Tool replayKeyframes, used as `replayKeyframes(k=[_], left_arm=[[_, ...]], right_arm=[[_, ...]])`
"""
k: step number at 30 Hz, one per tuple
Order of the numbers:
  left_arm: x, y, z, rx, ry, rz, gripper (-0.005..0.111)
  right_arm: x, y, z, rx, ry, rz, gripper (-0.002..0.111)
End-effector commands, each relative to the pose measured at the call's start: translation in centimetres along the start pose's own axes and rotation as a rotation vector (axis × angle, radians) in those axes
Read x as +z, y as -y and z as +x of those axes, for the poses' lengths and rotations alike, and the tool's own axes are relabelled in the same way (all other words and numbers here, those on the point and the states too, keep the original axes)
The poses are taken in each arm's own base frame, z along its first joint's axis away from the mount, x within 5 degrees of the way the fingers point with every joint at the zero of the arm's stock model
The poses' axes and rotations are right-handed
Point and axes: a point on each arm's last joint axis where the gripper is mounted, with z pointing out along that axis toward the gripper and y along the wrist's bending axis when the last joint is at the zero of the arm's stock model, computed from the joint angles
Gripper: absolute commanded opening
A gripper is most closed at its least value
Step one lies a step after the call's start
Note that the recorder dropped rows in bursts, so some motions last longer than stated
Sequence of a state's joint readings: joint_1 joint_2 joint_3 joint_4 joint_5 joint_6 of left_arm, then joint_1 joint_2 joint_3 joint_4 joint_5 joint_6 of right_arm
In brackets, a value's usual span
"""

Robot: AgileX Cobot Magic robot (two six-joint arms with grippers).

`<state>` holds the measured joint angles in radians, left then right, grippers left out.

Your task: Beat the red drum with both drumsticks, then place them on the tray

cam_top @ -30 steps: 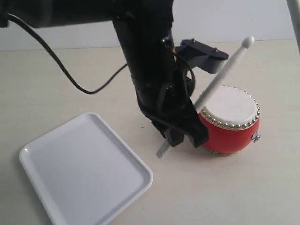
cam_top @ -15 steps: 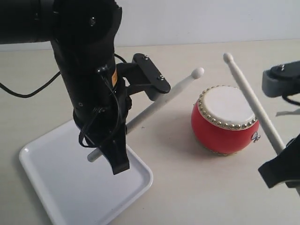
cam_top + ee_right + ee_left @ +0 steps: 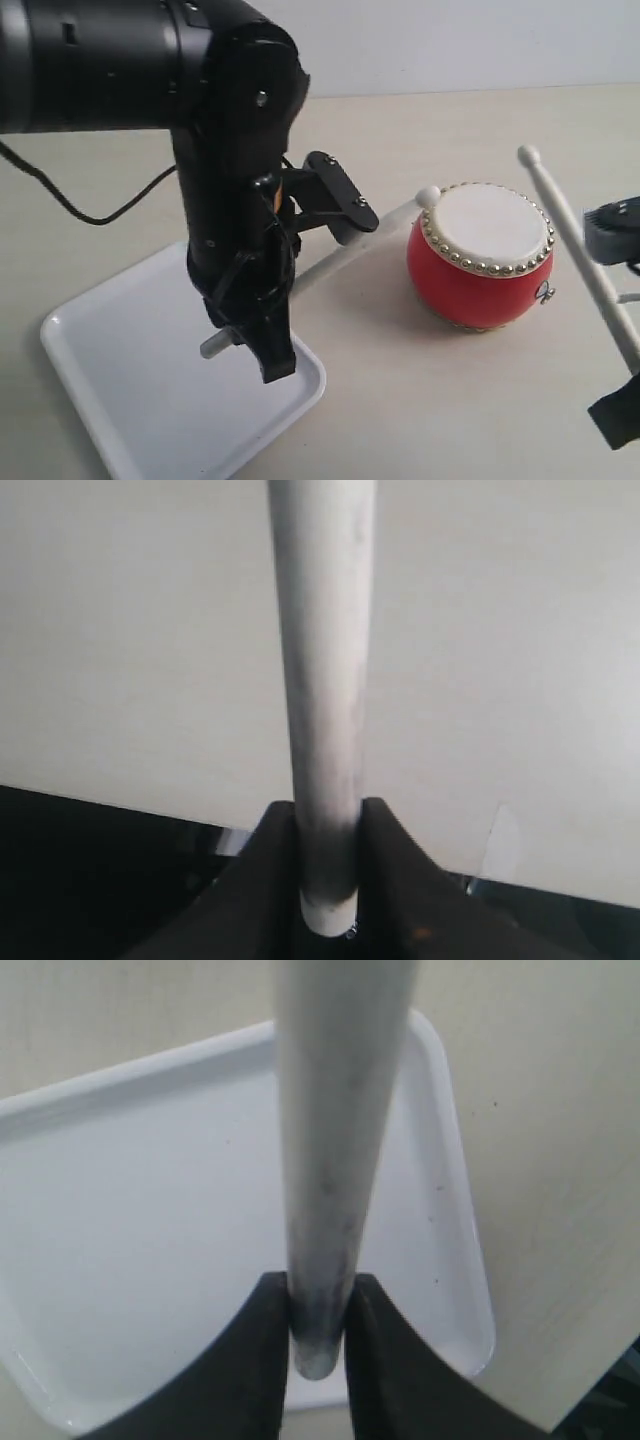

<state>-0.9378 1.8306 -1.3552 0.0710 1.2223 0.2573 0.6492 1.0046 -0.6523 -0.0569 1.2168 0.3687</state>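
Observation:
The red drum point(image 3: 478, 272) stands upright on the table, right of centre. My left gripper point(image 3: 246, 352) hangs over the white tray point(image 3: 120, 400), shut on the butt of one drumstick point(image 3: 345, 252). That stick's rounded tip lies at the drum's left rim; I cannot tell if it touches. In the left wrist view this gripper point(image 3: 318, 1322) pinches the stick point(image 3: 338, 1140) above the tray point(image 3: 140, 1220). The second drumstick point(image 3: 578, 252) slants up at the drum's right, apart from it, held by my right gripper point(image 3: 622, 405) at the picture's edge. In the right wrist view that gripper point(image 3: 328, 852) is shut on its stick point(image 3: 322, 660).
A black cable point(image 3: 95, 215) loops over the table behind the left arm. The pale table point(image 3: 420, 420) runs under the drum and tray. The left arm's bulk hides the tray's far corner. A dark drop past the table's edge point(image 3: 100, 850) shows in the right wrist view.
The left stick's tip has dropped from above the table to the drum's left rim. The right stick and arm have shifted right and lower, away from the drum.

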Motion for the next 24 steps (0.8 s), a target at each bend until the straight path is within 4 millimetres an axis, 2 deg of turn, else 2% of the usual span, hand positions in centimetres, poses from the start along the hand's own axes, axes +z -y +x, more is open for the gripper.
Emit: replayKeyframes(k=[1,3,6,14,17,18,20,24], left_arm=[[0.4,-0.6,-3.0,0.014,0.028,-0.015,0.000],[-0.2,-1.0,-4.5,0.021,0.066,-0.040,0.000],[-0.6,-1.5,-5.8,0.063,0.084,-0.104,0.000],[6.5,-1.7,-7.4,0.116,-0.089,-0.088,0.000],[7.7,-1.6,-7.5,0.115,-0.117,-0.079,0.000],[7.7,-1.7,-7.5,0.106,-0.118,-0.084,0.000],[6.4,-1.7,-7.5,0.098,-0.088,-0.099,0.000],[0.9,-1.7,-6.3,-0.003,0.056,-0.085,0.000]], right_arm=[[-3.1,1.2,2.5,0.047,0.210,-0.077,0.000],[-4.0,1.7,3.6,0.061,0.284,-0.099,0.000],[-4.4,2.2,3.9,0.059,0.331,-0.076,0.000],[-4.4,2.3,3.9,0.057,0.336,-0.066,0.000],[-4.4,2.3,3.9,0.057,0.336,-0.066,0.000],[-4.4,2.3,3.9,0.057,0.336,-0.066,0.000],[-4.4,2.3,3.9,0.057,0.336,-0.066,0.000],[-4.4,2.2,3.9,0.057,0.333,-0.068,0.000]])
